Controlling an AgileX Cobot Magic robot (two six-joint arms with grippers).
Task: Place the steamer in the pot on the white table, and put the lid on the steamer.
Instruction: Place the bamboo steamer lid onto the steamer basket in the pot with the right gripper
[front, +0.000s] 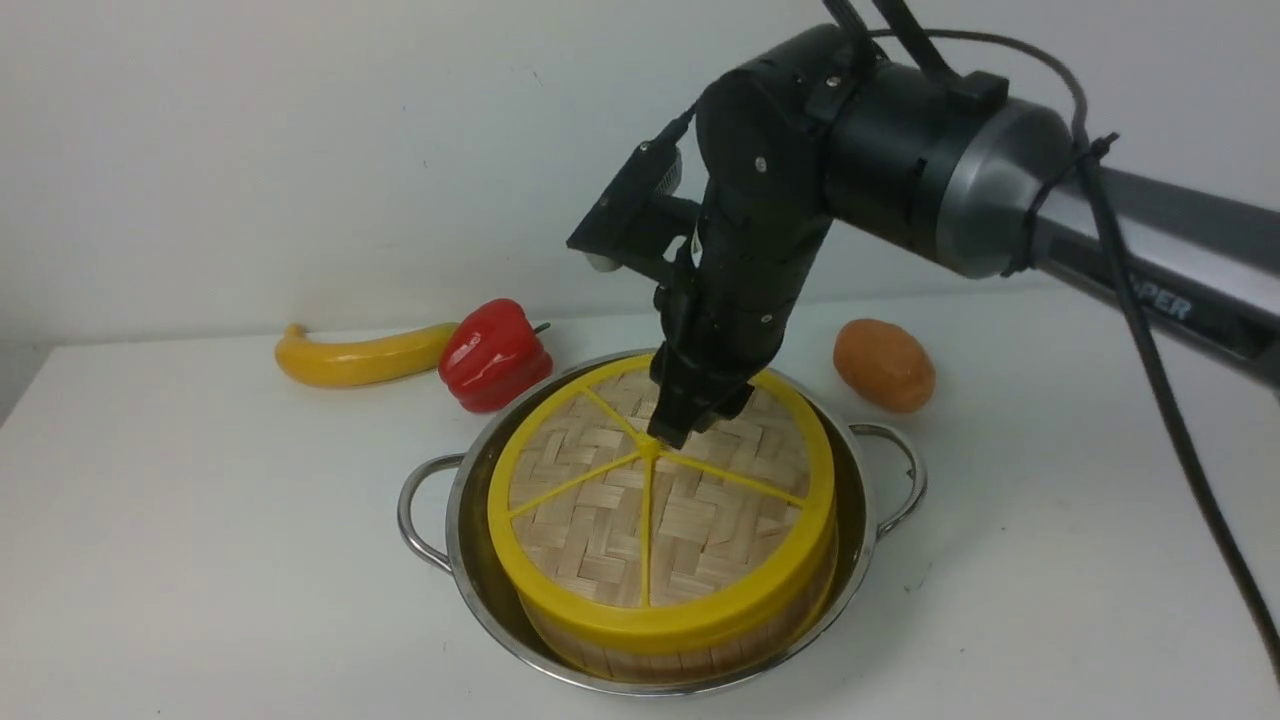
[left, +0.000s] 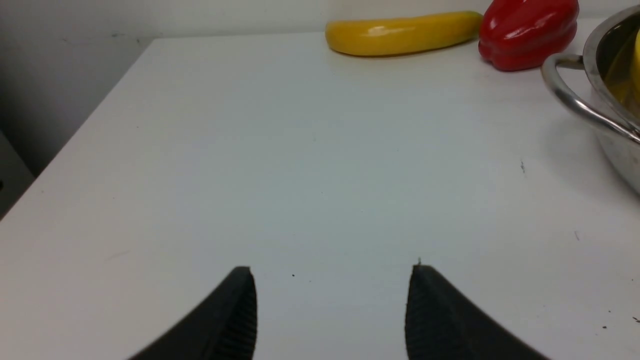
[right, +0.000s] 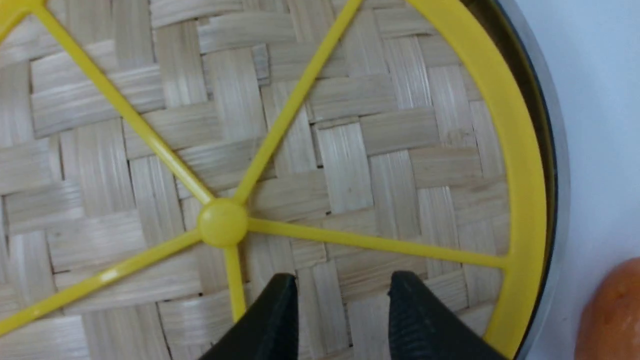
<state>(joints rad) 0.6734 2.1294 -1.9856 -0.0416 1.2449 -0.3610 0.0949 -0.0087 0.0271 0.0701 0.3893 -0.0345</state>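
The woven lid (front: 640, 520) with its yellow rim and spokes lies on the steamer (front: 640, 660). The steamer sits inside the steel pot (front: 862, 520) on the white table (front: 200, 500). Only the steamer's bamboo side wall shows; its inside is hidden. My right gripper (front: 690, 425) hangs just above the lid, beside the centre knob (right: 223, 222). Its jaws (right: 342, 277) are apart and hold nothing. My left gripper (left: 332, 270) is open and empty over bare table, to the left of the pot's handle (left: 570, 97). It is out of the front view.
A yellow squash (front: 360, 358) and a red pepper (front: 492, 355) lie behind the pot on the left. An orange potato (front: 884, 365) lies behind it on the right, close to the pot's rim (right: 555, 175). The table's left edge (left: 90, 115) is near my left gripper.
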